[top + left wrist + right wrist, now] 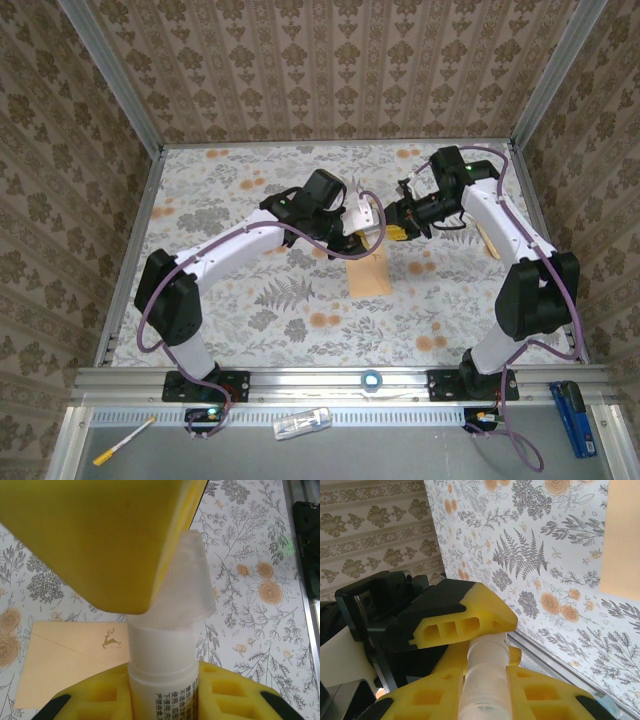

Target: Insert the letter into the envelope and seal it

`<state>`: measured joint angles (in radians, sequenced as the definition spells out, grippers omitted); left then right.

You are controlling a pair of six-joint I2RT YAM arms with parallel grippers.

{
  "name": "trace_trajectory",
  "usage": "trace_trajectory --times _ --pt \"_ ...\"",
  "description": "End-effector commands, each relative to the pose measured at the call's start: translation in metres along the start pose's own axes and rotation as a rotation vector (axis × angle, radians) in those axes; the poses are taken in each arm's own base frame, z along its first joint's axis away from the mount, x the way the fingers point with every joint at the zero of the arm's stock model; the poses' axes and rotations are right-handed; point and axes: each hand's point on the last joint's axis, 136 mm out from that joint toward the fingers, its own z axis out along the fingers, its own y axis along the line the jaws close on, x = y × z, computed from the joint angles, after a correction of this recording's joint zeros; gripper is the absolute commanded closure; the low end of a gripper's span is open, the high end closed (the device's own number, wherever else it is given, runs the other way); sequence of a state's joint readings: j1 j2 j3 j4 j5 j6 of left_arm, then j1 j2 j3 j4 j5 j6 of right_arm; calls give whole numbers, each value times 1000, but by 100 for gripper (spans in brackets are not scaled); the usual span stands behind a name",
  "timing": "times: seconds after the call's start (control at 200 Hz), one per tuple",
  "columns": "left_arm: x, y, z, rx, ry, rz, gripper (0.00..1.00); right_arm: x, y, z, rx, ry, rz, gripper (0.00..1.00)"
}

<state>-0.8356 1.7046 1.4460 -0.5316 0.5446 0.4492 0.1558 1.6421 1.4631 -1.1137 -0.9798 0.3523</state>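
Above the middle of the bench, my left gripper (162, 692) has its yellow, pocketed jaws closed on the smooth white tube of a glue stick (161, 655). The right gripper (485, 692) is clamped on the stick's ribbed, translucent cap (485, 675). Just under them the envelope (367, 268), matte tan paper with a small deer print, lies flat on the floral cloth (250, 320), its long axis running near to far. A blue tape roll (372, 380) sits on the near rail.

Left wrist: glue stick (162, 682) is hiding the envelope's (65, 662) right end. Its label is running off frame, print too small to read.
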Motion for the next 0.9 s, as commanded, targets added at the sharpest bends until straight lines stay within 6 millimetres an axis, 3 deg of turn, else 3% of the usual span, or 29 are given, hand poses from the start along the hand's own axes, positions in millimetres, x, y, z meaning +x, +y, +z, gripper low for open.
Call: trace_trajectory --times 0.0,0.585,0.895 --pt "-49 -15 -7 22 -129 132 100 4 9 14 -63 56 -2 76" --pt "-58 -24 -18 5 -148 181 100 -1 2 3 -48 58 5 75" --pt "-62 -25 -21 -2 -164 187 100 0 -9 7 -21 53 30 75"
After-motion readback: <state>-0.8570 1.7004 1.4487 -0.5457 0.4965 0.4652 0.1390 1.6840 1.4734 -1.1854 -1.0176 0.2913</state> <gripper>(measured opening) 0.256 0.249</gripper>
